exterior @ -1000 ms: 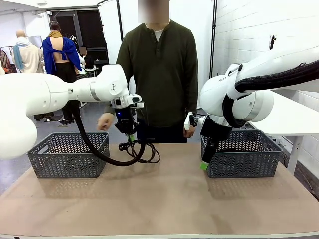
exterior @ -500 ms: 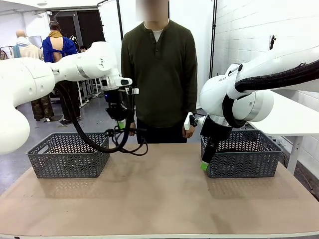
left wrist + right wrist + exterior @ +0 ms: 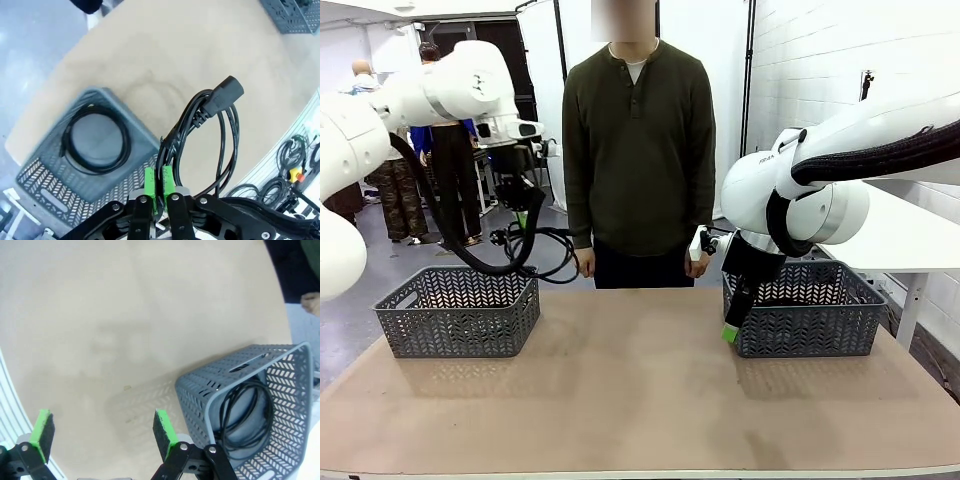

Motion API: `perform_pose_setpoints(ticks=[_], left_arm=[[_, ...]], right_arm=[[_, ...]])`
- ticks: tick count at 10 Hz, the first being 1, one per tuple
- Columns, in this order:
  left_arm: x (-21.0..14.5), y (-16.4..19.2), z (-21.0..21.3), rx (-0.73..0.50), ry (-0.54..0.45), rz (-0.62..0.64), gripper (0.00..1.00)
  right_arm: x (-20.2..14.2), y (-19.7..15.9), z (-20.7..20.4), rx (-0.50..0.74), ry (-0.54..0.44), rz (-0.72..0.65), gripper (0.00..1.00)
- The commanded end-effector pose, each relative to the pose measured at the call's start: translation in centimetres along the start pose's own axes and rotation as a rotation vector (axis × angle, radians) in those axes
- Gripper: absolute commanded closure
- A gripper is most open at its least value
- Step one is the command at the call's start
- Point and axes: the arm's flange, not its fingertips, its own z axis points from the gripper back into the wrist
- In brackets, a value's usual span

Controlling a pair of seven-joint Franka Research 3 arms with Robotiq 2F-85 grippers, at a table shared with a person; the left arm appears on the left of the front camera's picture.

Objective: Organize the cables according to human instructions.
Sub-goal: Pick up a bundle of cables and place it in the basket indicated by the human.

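Note:
My left gripper (image 3: 525,216) hangs high over the left grey basket (image 3: 460,312), shut on a coiled black cable (image 3: 548,252) that dangles from it. In the left wrist view the green pads (image 3: 150,181) pinch this cable, whose plug (image 3: 227,93) points away. Below, the left basket (image 3: 40,175) holds another coiled cable (image 3: 66,142). My right gripper (image 3: 730,330) stands open beside the right basket (image 3: 805,318). In the right wrist view the right gripper (image 3: 103,429) holds nothing, and the right basket (image 3: 200,395) contains a coiled cable (image 3: 223,417).
A person in a dark green shirt (image 3: 640,140) stands at the far edge, hands low at the table's rim. The brown tabletop (image 3: 640,390) stretches between the two baskets. The left arm's thick black hose (image 3: 470,255) loops down beside the held cable.
My left arm has lifted the cable and carried it leftward from beside the left basket to above the left basket. The right arm has stayed still.

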Motion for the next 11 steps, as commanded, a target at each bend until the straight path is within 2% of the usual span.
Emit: perform_pose_setpoints(ticks=[1,2,3,11], left_arm=[[-0.2,1.8,1.7,0.036,-0.006,0.052,1.00],[-1.1,2.6,1.6,0.021,0.016,0.089,1.00],[-0.7,1.2,0.7,0.014,-0.008,0.023,1.00],[-0.6,1.1,0.3,0.011,0.002,0.026,1.00]], right_arm=[[0.0,0.0,0.0,0.005,0.005,0.007,0.00],[0.0,0.0,0.0,0.005,0.005,0.007,0.00],[0.0,0.0,0.0,0.005,0.005,0.007,0.00],[0.0,0.0,0.0,0.005,0.005,0.007,0.00]])
